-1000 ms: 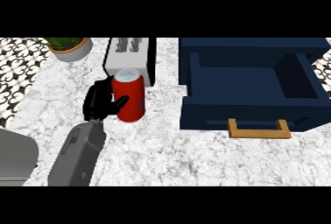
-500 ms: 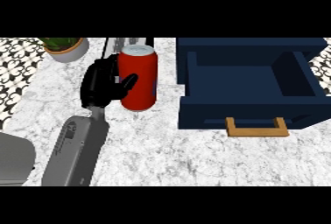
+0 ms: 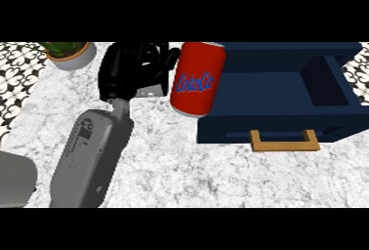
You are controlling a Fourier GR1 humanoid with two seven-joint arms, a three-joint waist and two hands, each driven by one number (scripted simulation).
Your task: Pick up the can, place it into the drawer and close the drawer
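Can (image 3: 196, 80), red with blue lettering: we list it as raised near the counter's back, its long axis nearly upright but tilted, top end leaning toward the drawer and away from us, bottom end nearer us. Its right side overlaps the drawer's left wall in the head view; we cannot tell whether the two touch.

Left hand (image 3: 128, 73), black: we record it just left of the can, fingers curled toward the can's side and thumb reaching across toward the label, grasping the can. Grey forearm runs from the lower left up to the wrist.

Right hand: we find none in view.

Drawer (image 3: 288, 124), dark blue, pulled open: its cavity faces up, with a divider wall at the right end. Wooden handle (image 3: 284, 142) sits on the front face, pointing toward us.

Counter (image 3: 216, 180), white marbled: we note broad bare surface in front of the drawer and to the right of the forearm.

Potted plant (image 3: 69, 51): at the back left corner, well apart from the can.

Grey object (image 3: 14, 183): at the lower left edge; we cannot identify it.
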